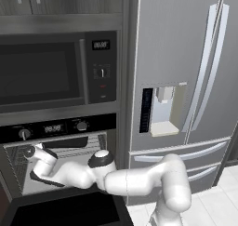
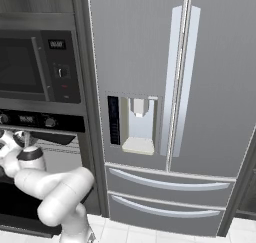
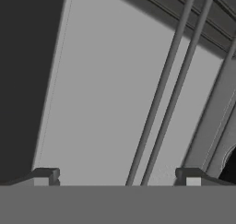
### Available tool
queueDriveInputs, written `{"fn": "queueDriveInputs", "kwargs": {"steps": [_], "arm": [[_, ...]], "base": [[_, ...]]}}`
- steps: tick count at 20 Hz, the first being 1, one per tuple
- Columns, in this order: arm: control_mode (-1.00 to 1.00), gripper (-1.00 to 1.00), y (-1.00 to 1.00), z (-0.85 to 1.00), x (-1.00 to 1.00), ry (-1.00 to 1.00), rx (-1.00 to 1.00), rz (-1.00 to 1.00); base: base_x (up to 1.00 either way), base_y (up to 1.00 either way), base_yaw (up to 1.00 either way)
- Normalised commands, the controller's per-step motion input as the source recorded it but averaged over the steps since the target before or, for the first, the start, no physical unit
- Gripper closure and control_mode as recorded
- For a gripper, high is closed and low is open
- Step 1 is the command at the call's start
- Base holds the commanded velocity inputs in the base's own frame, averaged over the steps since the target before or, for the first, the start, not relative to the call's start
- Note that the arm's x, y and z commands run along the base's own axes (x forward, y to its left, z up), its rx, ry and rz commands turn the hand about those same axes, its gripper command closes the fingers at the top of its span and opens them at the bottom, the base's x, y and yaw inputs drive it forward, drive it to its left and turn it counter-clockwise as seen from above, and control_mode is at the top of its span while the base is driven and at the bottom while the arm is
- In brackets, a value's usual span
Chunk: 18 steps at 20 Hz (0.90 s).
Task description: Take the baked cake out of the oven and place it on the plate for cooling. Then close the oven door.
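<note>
A: Inside the oven (image 1: pixel 60 141), the gripper (image 3: pixel 117 176) sits w/ jaws spread wide, holding nothing; wire rack (image 3: pixel 161 98) bars run between the fingertips over a pale floor.

B: Cake?

A: Can't tell; not visible. Oven door (image 1: pixel 65 211) hangs dropped open below the arm. Plate not located either.

B: Risk?

A: Probably fingers snagging the rack bars if it pushes deeper, or closing on wire instead of cake.

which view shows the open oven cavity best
The left base view: the black built-in oven shows its two knobs, display and open cavity with wire racks, the white arm reaching in. The right base view catches just its control panel and part of the open cavity and dropped door at the left edge. The hand view shows a pale inner wall and rack wires close up.
</note>
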Motion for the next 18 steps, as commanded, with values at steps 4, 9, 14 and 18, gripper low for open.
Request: {"fn": "queueDriveInputs", "kwargs": {"steps": [4, 9, 14, 18], "arm": [[-1.0, -1.0, 0.14, -0.91, -0.22, -0.11, -0.14, 0.0], [-1.0, -1.0, 0.18, -0.94, -0.27, -0.03, -0.21, 0.0], [-1.0, -1.0, 0.21, -0.94, -0.29, -0.02, -0.23, 0.0], [-1.0, -1.0, 0.23, -0.94, -0.35, -0.02, -0.23, 0.0]], "base": [[0.0, 0.0, 0.0], [0.0, 0.0, 0.0], [0.0, 0.0, 0.0], [0.0, 0.0, 0.0]]}}
